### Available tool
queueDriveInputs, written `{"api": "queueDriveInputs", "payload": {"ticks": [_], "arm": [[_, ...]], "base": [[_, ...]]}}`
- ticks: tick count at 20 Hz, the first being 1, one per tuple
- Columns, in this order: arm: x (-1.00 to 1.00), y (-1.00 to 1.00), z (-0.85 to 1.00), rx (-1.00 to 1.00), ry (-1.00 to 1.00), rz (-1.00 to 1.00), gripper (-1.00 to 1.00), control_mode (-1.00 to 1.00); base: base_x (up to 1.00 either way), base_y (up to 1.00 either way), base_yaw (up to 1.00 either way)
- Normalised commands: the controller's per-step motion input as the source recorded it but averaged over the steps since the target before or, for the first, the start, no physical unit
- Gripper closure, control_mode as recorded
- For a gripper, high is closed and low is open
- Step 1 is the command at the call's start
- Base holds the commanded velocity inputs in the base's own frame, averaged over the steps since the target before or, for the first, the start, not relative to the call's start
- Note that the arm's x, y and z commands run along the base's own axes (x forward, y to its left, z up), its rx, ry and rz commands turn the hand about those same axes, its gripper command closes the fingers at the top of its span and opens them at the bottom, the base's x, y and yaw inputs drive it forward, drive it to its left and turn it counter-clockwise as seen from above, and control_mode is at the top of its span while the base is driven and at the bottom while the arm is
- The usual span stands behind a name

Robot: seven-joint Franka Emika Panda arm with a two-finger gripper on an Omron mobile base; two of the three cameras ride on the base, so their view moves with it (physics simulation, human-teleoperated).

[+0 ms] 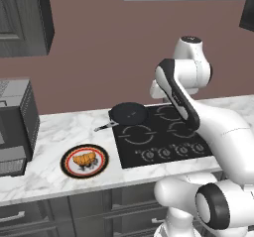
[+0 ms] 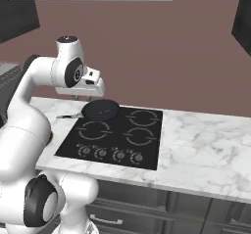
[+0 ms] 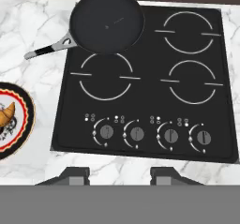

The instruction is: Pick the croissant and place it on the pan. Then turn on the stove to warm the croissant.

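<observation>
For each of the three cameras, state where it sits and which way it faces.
Left base view: behind the arm to its left, facing forward and down at the counter; the white arm rises lower right. It sees the croissant on the plate, the pan and the stove.
Right base view: behind the arm to its right, facing forward and down; the arm rises lower left.
Hand view: looks down over the stove; the gripper fingertips sit at the bottom.
All three share pan and stove.

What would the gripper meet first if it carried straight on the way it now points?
Probably the stove near its row of knobs: the gripper hangs above, pointing down, fingertips apart and holding nothing. Exact landing spot is uncertain.
</observation>
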Motion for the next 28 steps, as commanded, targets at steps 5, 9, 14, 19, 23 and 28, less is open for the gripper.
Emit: {"api": "queueDriveInputs", "payload": {"ticks": [5,9,14,19,23,28], "arm": [[-0.08,0.06,-0.01,0.0,-0.06,0.0,-1.0,-1.0],[-0.23,0.15,-0.03,0.0,-0.11,0.0,-1.0,-1.0],[-0.26,0.17,-0.08,0.01,-0.04,-0.01,-1.0,-1.0],[-0.21,0.12,-0.1,0.06,0.0,-0.07,-1.0,-1.0],[-0.03,0.24,-0.1,0.06,0.0,-0.03,-1.0,-1.0],[0.0,0.29,-0.21,0.0,0.0,0.1,-1.0,-1.0]], "base": [[0.0,0.0,0.0],[0.0,0.0,0.0],[0.0,0.0,0.0],[0.0,0.0,0.0],[0.0,0.0,0.0],[0.0,0.0,0.0]]}}
